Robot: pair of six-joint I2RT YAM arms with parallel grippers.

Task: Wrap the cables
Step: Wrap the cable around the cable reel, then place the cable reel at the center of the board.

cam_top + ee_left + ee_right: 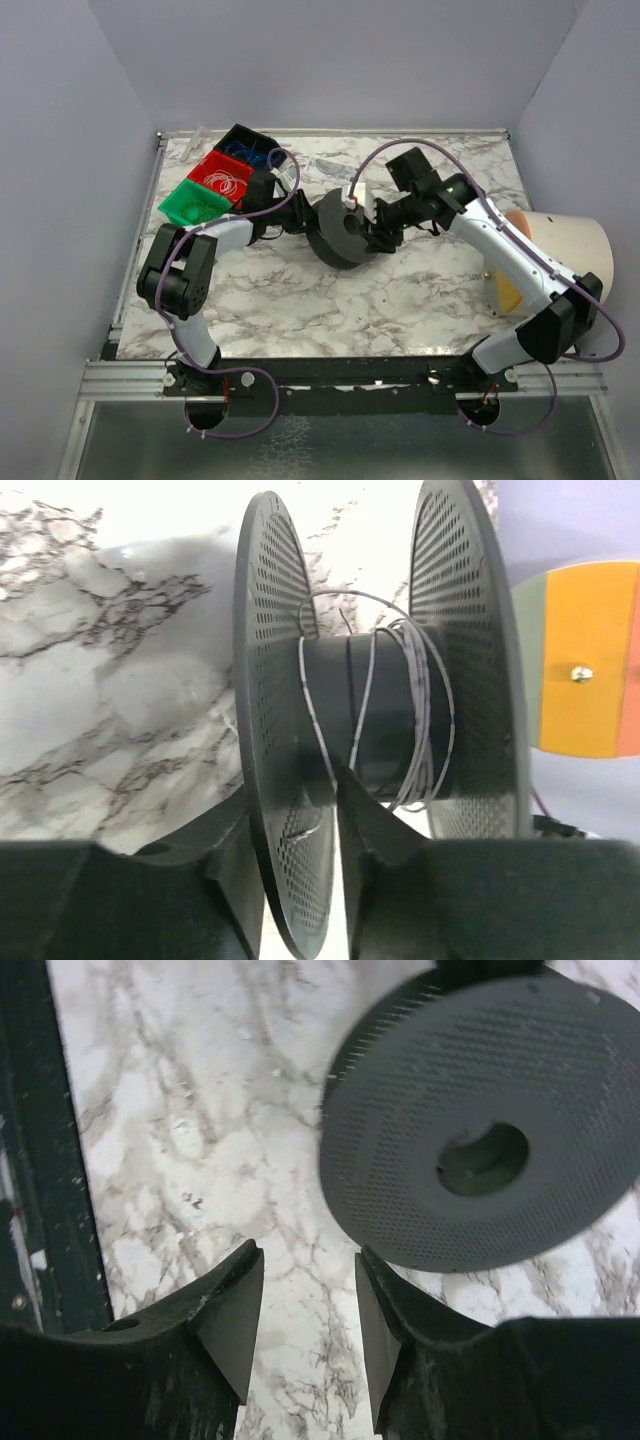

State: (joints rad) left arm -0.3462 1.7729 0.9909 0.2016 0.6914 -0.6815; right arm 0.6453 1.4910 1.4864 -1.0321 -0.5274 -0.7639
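Observation:
The black two-flanged spool [340,232] stands on edge at the table's middle, between both grippers. In the left wrist view a thin grey-looking cable [415,710] makes a few loose turns around the hub [365,730]. My left gripper [292,790] is opening around the spool's left perforated flange [265,660], one finger on each side; from above it [305,218] is at the spool's left. My right gripper [310,1260] is open and empty just off the other flange [420,1110], whose centre hole [483,1160] shows. From above it [372,232] is at the spool's right.
Green [195,203], red [222,177] and black [248,145] bins stand at the back left, behind the left arm. A big cream cone-shaped object with orange inside [560,250] lies at the right edge, also in the left wrist view [590,660]. Clear plastic [325,163] lies at the back.

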